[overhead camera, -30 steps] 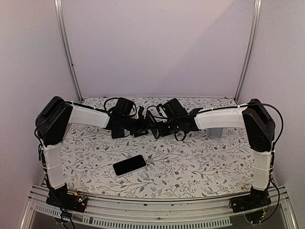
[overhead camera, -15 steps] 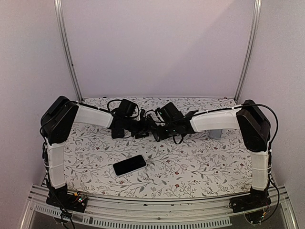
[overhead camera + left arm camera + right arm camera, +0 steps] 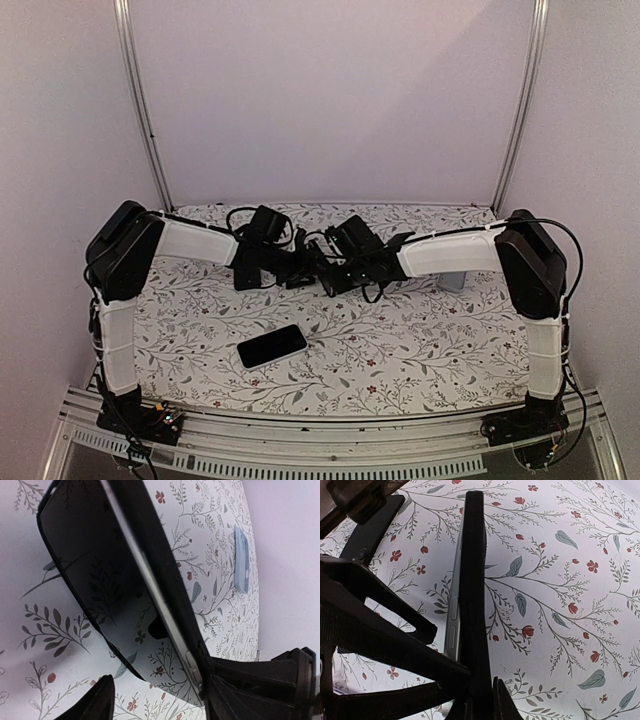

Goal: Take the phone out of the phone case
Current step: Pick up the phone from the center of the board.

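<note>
spare phone (image 3: pixel 272 345): black, flat on floral cloth (image 3: pixel 420 340); nearer the bases than both grippers, on the left gripper's side, well apart from them.
left gripper (image 3: pixel 157 694): jaws apart, straddling the held phone; one finger (image 3: pixel 260 685) seems against its edge, the other (image 3: pixel 97 702) off it.
right gripper (image 3: pixel 475 695): clamped on the phone case (image 3: pixel 472 580), holding it on edge above the cloth.
phone (image 3: pixel 95 565): in its case, between the two grippers, dark screen facing the left wrist; silver buttoned side showing.
grey flat object (image 3: pixel 241 560): on the cloth, past the right gripper, outer side.
</note>
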Available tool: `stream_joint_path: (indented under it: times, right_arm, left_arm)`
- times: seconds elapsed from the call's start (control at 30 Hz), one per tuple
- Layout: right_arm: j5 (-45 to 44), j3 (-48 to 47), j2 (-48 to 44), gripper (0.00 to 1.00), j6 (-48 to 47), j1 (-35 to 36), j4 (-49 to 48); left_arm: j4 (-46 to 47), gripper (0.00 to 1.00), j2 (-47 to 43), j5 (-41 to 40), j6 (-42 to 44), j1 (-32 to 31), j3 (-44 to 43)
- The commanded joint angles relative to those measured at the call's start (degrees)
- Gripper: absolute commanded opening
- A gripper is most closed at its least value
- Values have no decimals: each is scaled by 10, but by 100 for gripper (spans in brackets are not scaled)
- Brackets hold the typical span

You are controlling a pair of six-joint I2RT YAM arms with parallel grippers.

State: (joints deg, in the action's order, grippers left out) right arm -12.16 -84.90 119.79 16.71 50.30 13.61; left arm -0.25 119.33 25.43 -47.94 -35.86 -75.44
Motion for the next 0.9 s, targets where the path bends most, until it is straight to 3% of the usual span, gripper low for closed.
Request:
stream_joint_path:
  times: [0.0, 0.87]
  right_arm:
    - [-24, -21, -7, 0, -5, 6, -39]
    - [51, 11, -26, 0, 17, -13, -65]
  left_arm:
    - [-56, 60, 6, -41, 11, -7, 38]
    - [-40, 48, -48, -40, 6, 0, 83]
